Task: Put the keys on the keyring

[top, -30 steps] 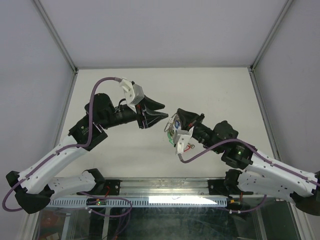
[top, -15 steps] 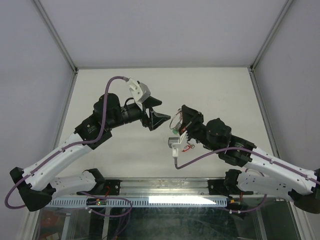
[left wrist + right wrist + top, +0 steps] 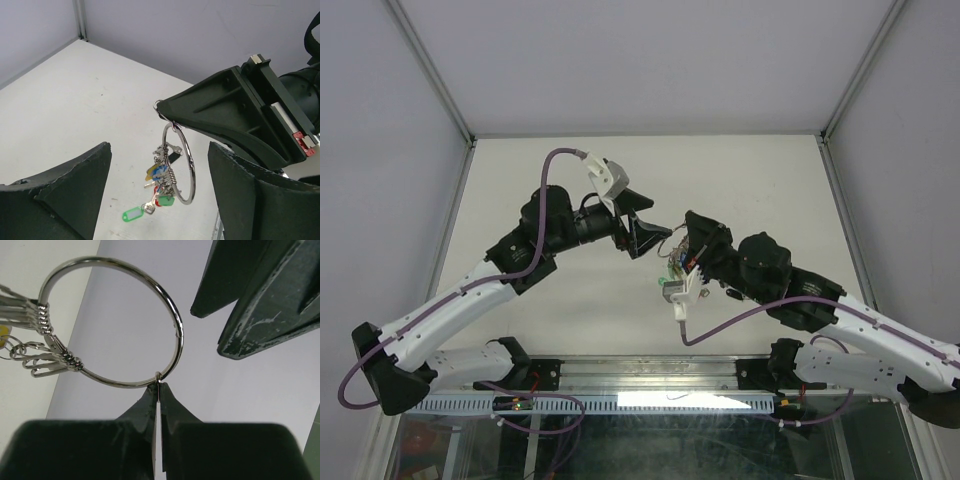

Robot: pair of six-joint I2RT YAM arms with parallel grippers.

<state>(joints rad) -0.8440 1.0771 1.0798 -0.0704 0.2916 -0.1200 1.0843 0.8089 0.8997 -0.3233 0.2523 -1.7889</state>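
So the right gripper (image 3: pixel 159 390) is pinching a small thin ring looped through the keyring (image 3: pixel 176 327), jaws fully shut on the wire, and it's holding the whole thing up in the air over the table (image 3: pixel 75 85). The ring is hanging straight down from those fingertips, with the bunch of keys (image 3: pixel 162 182) dangling off its lower side and a green tag (image 3: pixel 132 215) swinging lowest.

The left gripper (image 3: pixel 159 150) is sitting wide open and isn't touching anything. From its wrist camera the ring is lying dead ahead, in the gap between its two fingers, turned nearly edge-on with its long axis running top to bottom.

The left arm is the free one and it's already close, so I'm guessing it's lining up to take the ring or pry it open. I can't tell which keys are already threaded on.
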